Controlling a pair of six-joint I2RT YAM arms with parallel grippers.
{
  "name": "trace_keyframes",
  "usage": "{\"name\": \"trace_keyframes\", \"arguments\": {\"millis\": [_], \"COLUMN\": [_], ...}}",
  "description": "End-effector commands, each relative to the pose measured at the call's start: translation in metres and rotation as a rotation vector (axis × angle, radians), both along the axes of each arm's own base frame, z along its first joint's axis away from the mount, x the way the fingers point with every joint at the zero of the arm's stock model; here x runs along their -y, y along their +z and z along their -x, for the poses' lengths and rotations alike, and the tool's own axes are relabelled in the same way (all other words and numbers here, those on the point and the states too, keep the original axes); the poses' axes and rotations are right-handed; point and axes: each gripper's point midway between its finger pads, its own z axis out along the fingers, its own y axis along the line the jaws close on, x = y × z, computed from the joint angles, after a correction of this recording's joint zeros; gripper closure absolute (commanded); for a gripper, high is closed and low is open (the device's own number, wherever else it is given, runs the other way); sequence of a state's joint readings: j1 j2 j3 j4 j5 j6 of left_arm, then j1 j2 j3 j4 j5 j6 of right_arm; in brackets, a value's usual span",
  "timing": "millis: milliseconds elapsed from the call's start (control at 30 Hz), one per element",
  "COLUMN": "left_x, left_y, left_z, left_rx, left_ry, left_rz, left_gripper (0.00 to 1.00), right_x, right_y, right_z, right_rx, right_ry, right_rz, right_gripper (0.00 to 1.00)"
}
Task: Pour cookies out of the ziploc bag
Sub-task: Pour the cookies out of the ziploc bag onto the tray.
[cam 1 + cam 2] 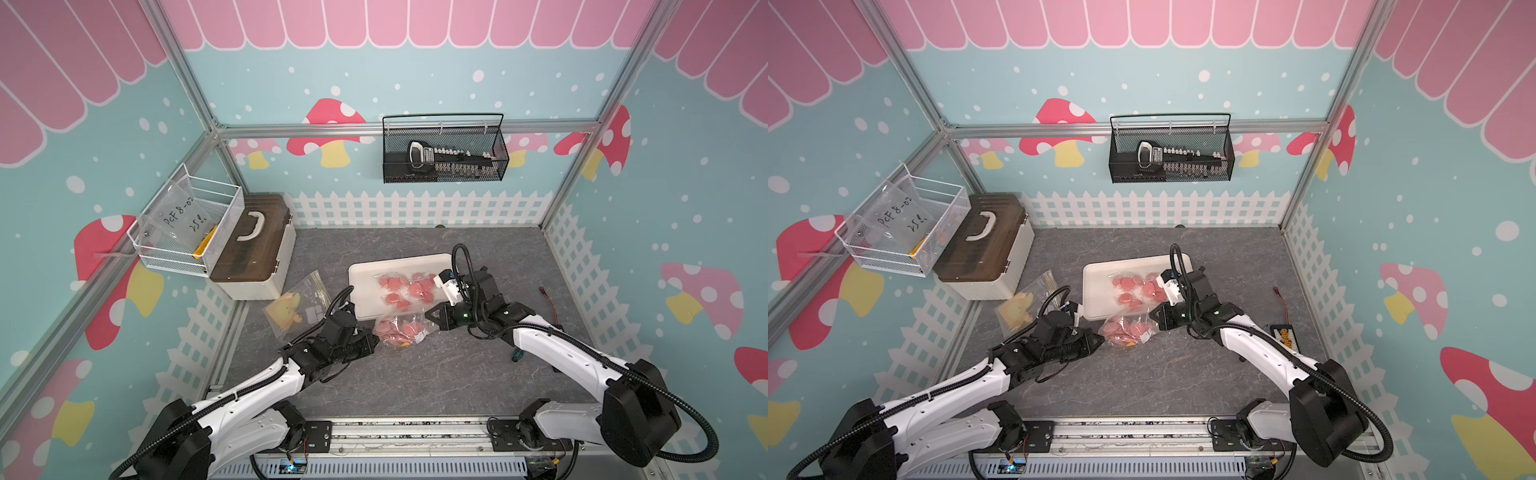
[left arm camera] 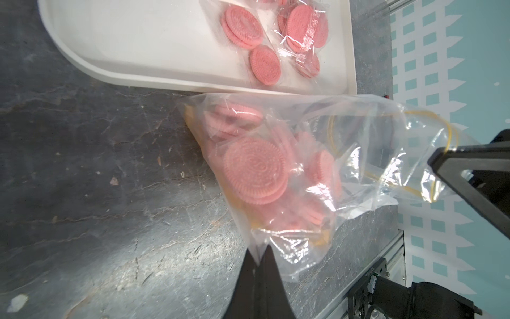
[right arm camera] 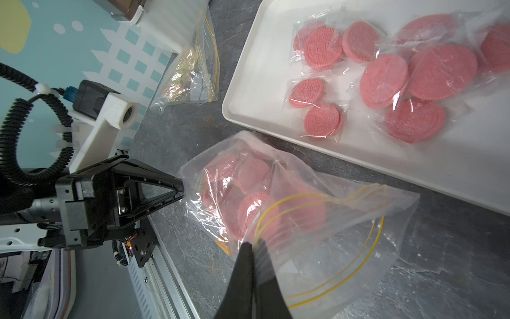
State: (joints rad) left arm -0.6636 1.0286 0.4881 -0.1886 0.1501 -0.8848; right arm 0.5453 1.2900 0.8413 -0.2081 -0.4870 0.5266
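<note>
The clear ziploc bag (image 1: pixel 401 328) (image 1: pixel 1128 328) (image 2: pixel 358 132) (image 3: pixel 345 234) is held up above the grey table just in front of the white tray (image 1: pixel 365 270) (image 2: pixel 138 41) (image 3: pixel 455 165). It holds several pink cookies (image 2: pixel 255 169) (image 3: pixel 254 210). More wrapped pink cookies (image 1: pixel 409 286) (image 2: pixel 242 26) (image 3: pixel 441 71) lie on the tray. My left gripper (image 1: pixel 376 338) (image 2: pixel 259 255) is shut on the bag's closed bottom corner. My right gripper (image 1: pixel 428 316) (image 3: pixel 255 244) is shut on the bag's rim by the yellow zip line. The bag stretches between the two.
A second clear bag (image 1: pixel 297 305) with yellow contents lies left of the tray. A brown-lidded white box (image 1: pixel 253 245) and a white wire basket (image 1: pixel 187 224) stand at the back left. A black mesh basket (image 1: pixel 444 149) hangs on the back wall. A loose cable (image 1: pixel 550 303) lies at right.
</note>
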Motion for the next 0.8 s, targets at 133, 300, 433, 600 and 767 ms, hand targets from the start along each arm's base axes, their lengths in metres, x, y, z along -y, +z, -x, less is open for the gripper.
{"name": "trace_keyframes", "arguments": {"millis": [133, 300, 433, 600, 767], "left_x": [-0.004, -0.003, -0.002, -0.002, -0.002], "left_y": [0.01, 0.018, 0.026, 0.037, 0.046], "left_z": [-0.007, -0.009, -0.01, -0.014, -0.016], "left_rx": [0.029, 0.043, 0.052, 0.077, 0.098], "left_ry": [0.011, 0.013, 0.015, 0.033, 0.037], "left_rz": [0.006, 0.023, 0.036, 0.057, 0.063], "left_gripper": [1.0, 1.0, 1.0, 1.0, 1.0], "right_x": [-0.004, -0.004, -0.005, -0.006, -0.008], "right_y": [0.014, 0.021, 0.028, 0.034, 0.042], "right_z": [0.0, 0.001, 0.001, -0.002, -0.006], "right_rx": [0.039, 0.05, 0.065, 0.081, 0.097], "right_ry": [0.032, 0.042, 0.047, 0.044, 0.042], "right_rz": [-0.008, -0.013, -0.017, -0.024, -0.031], "right_gripper": [1.0, 1.0, 1.0, 1.0, 1.0]}}
